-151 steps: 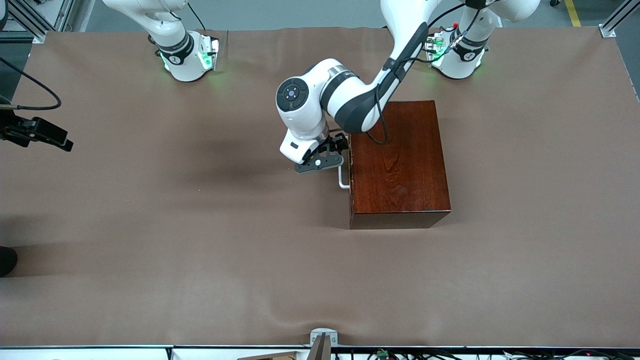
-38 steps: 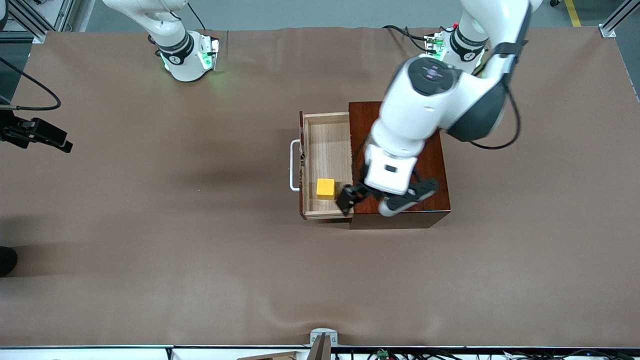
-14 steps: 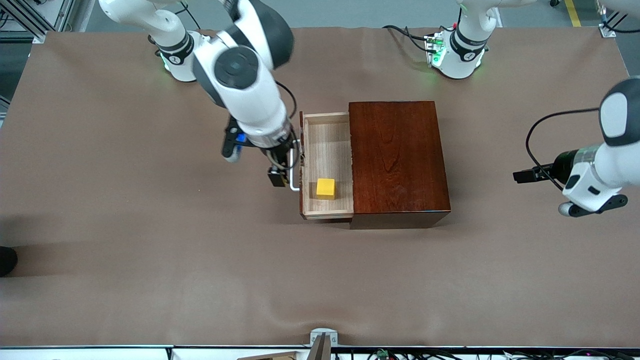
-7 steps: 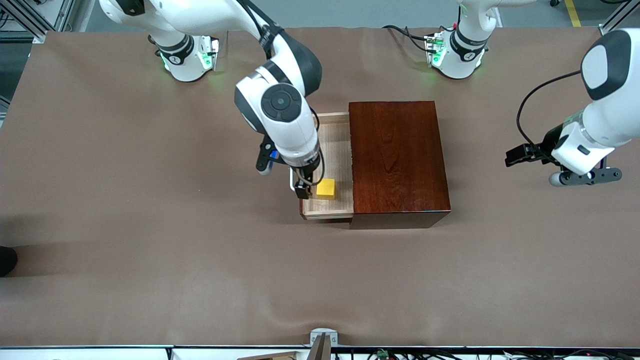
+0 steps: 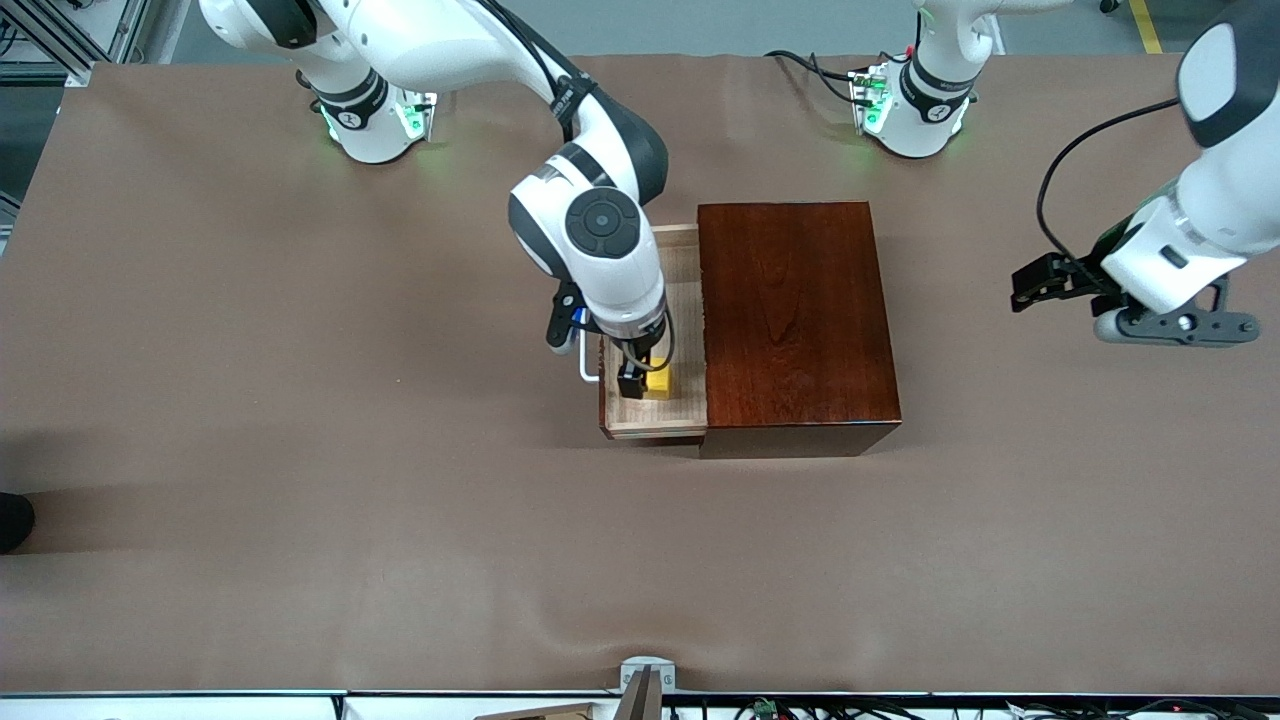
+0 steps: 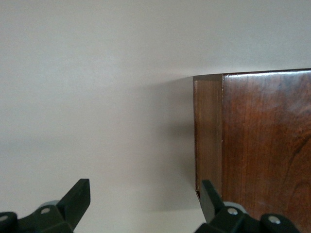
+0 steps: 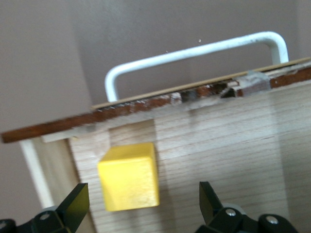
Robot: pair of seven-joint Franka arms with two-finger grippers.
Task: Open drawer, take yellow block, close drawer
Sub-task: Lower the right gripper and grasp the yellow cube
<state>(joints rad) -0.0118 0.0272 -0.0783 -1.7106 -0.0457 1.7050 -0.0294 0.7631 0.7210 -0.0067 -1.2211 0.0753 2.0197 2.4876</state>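
Note:
The drawer [image 5: 682,285] stands pulled out of the mahogany box [image 5: 795,320], toward the right arm's end of the table, with its white handle [image 5: 584,368] leading. The yellow block [image 5: 661,384] lies on the drawer floor in the corner nearer the front camera. My right gripper [image 5: 641,384] hangs open over it. In the right wrist view the yellow block [image 7: 129,177] sits off-centre between the open fingers of the right gripper [image 7: 141,204], with a gap on each side, close to the drawer front [image 7: 194,94] and the handle [image 7: 194,51]. My left gripper [image 5: 1030,285] is open and holds nothing.
The left arm waits over bare brown table toward its own end, apart from the box. In the left wrist view, the left gripper [image 6: 144,201] is above the table beside a corner of the box [image 6: 262,145]. The right arm's wrist covers part of the drawer.
The right gripper has moved from its own end of the table to over the drawer and come down around the block. The left arm has drawn well back toward its own end.

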